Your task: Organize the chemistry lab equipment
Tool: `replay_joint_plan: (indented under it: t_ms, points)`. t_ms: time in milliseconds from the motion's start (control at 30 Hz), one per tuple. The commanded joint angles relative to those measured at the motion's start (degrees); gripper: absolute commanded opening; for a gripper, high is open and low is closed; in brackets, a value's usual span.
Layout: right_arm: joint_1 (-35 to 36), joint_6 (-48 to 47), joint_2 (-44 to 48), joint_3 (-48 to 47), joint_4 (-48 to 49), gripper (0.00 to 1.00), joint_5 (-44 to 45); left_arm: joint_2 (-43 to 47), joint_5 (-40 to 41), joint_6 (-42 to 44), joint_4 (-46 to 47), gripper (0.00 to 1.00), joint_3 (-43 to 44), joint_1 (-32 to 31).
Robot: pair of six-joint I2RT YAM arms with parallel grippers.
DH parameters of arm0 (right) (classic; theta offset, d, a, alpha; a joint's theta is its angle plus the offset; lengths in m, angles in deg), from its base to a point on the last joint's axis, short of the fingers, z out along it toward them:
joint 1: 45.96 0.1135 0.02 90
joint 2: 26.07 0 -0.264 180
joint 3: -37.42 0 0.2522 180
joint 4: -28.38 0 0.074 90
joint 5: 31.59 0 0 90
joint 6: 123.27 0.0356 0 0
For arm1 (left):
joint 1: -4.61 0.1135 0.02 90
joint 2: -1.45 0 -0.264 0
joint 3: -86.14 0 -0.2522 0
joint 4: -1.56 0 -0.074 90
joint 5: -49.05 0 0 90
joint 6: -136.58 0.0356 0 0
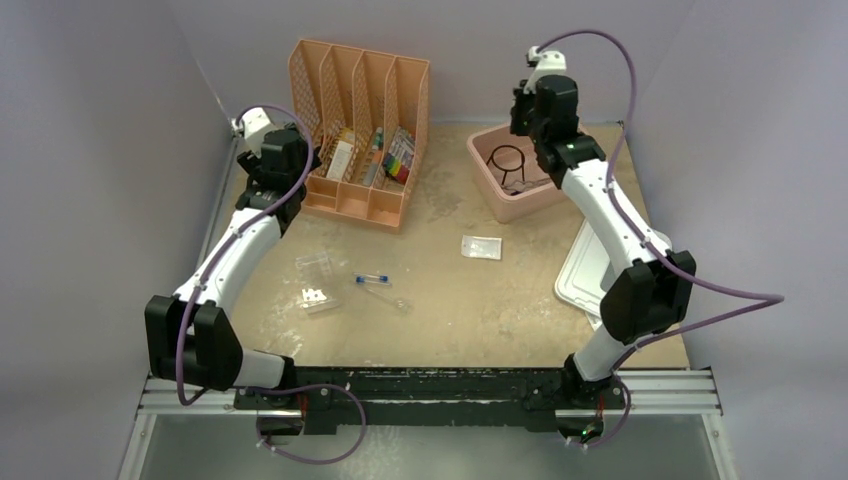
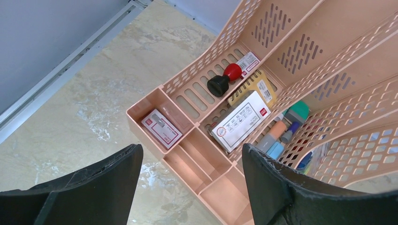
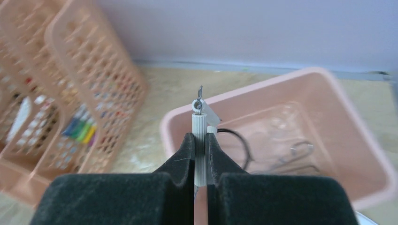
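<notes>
Wire triangle (image 3: 200, 136) is clamped in my right gripper (image 3: 199, 154), with the tub (image 3: 328, 93) just beyond and below the jaws. Ring (image 3: 239, 140) and tongs (image 3: 295, 154) already lie in it. My left gripper (image 2: 187, 159) hangs over the organizer (image 2: 291, 28), jaws wide apart and empty. Tubes (image 1: 372, 280) and rack (image 1: 316, 298) wait on the table (image 1: 450, 320).

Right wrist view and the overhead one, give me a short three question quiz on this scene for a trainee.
1. True or false: the left gripper is open and empty.
2. The right gripper is shut on: A a bristle brush, B the wire triangle, C a funnel?
3. Which black item lies in the pink tub?
Key: 1 true; 2 B; 3 the black wire ring.
</notes>
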Motion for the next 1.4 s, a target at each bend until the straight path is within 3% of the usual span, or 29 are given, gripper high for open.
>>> replay_joint_plan:
  t_ms: [0,233,600,867,1367]
  points:
    - [-4.2,-2.3,2.2,-1.1,0.7,0.0,8.8,-0.7,-1.3,-1.0,3.2,0.77,2.9,0.2]
    - [-8.0,-2.7,-0.4,0.0,-2.7,0.0,19.1,-1.5,-2.3,-1.3,3.1,0.76,3.4,0.2]
    - [-12.6,6.6,-12.9,-5.9,-12.6,0.0,15.7,-1.9,-3.9,-2.0,2.2,0.76,3.4,0.2]
    - [-13.7,11.9,-19.4,-10.7,-20.3,0.0,24.1,-1.8,-4.6,-3.1,1.2,0.76,2.6,0.2]
    - [-15.0,13.3,-27.0,-14.7,-23.3,0.0,24.0,-2.7,-4.6,-3.5,1.8,0.76,2.7,0.2]
